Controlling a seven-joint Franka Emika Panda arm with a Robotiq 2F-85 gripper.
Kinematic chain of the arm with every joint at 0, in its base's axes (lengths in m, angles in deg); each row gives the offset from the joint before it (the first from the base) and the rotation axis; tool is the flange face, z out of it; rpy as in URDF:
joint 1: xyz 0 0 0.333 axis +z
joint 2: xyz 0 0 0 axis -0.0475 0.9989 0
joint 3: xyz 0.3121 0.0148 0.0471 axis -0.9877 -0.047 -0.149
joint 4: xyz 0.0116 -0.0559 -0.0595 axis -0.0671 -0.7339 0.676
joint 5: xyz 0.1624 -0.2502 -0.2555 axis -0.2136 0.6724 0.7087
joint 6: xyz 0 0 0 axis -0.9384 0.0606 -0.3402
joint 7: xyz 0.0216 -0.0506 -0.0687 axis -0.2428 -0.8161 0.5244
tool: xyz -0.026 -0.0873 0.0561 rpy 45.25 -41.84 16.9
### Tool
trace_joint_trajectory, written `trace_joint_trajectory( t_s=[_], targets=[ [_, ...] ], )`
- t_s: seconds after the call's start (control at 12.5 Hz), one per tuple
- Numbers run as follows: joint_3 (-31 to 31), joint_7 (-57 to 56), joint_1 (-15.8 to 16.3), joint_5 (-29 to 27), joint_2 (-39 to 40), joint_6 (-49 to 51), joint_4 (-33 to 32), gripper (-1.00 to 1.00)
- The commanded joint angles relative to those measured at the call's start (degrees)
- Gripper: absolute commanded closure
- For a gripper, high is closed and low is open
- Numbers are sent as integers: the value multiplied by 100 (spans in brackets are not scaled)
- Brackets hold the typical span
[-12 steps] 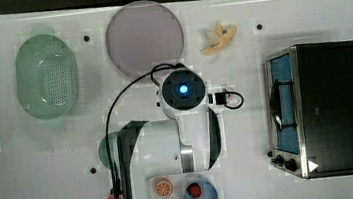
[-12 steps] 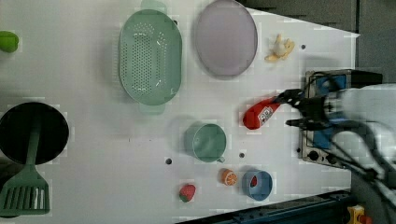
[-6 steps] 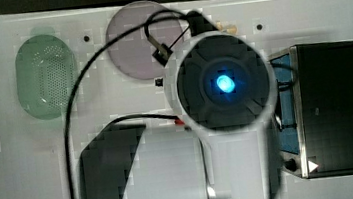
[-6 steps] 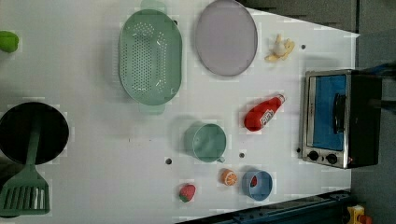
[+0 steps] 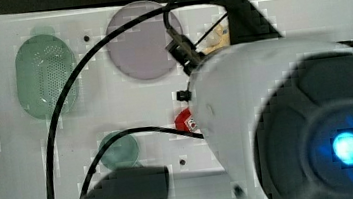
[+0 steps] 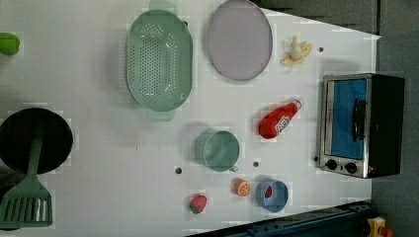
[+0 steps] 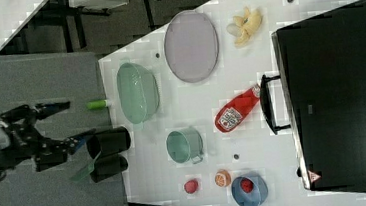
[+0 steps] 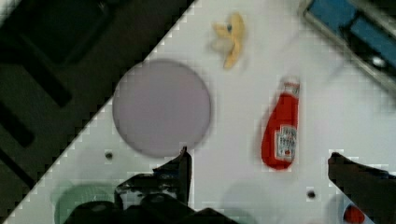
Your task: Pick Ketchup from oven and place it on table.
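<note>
The red Ketchup (image 6: 277,121) bottle lies on its side on the white table (image 6: 99,163), white cap pointing toward the oven (image 6: 360,126), whose blue glass door is closed. The right view shows the Ketchup (image 7: 234,111) just in front of the oven's handle. My gripper (image 7: 69,122) is lifted far above the table and is open, holding nothing. In the wrist view, the gripper (image 8: 259,156) fingers (image 8: 180,168) stand wide apart, with the Ketchup (image 8: 280,133) far below. The arm hides most of the Ketchup (image 5: 184,121) in the top view.
A purple plate (image 6: 239,39) and a banana (image 6: 295,52) lie beyond the bottle. A teal cup (image 6: 217,150), an orange (image 6: 242,187), a blue bowl (image 6: 272,196) and a strawberry (image 6: 197,203) lie nearby. A green colander (image 6: 158,59) and a black pan (image 6: 34,140) sit further along.
One second ago the gripper held the Ketchup low beside the oven. It has let go, and the bottle rests on the table. The arm has risen toward the top camera, out of the left view.
</note>
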Motion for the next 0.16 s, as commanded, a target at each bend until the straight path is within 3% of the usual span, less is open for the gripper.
trace_joint_trajectory(
  t_s=[0.08,0.16],
  targets=[
    [-109,199,118,75,369,97,-174,-100],
    [-108,199,118,75,381,97,-175,-100]
  ],
)
